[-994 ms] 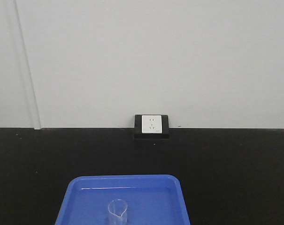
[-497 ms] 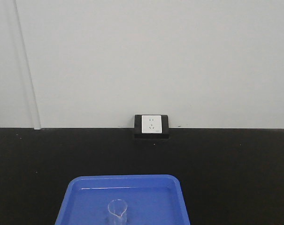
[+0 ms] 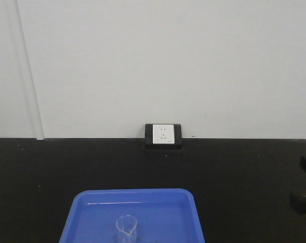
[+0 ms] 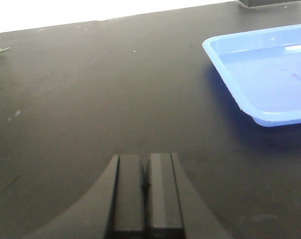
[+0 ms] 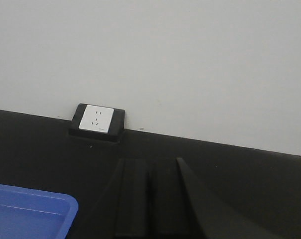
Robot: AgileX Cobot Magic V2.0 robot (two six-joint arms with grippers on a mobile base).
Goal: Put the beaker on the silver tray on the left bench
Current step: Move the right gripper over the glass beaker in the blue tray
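Beaker: it [image 3: 125, 228] stands upright in the blue tray [image 3: 158, 212], near the middle. Nothing touches it.
Left hand: it [image 4: 146, 159] is squeezed closed and holds nothing. It hangs over the bare table [image 3: 244, 177], with the blue tray off to its right.
Right hand: it [image 5: 149, 162] is closed and empty too. It points toward the wall plug [image 5: 96, 118], well apart from the beaker.
Silver tray: you cannot see it in any view.
Bump risk: if you reach in with closed fingers, you knock the beaker over.
Slip risk: clear, smooth glass is hard to see and can slide out of a weak grip.
Rim risk: a low hand can catch the blue tray's edge and shove it.
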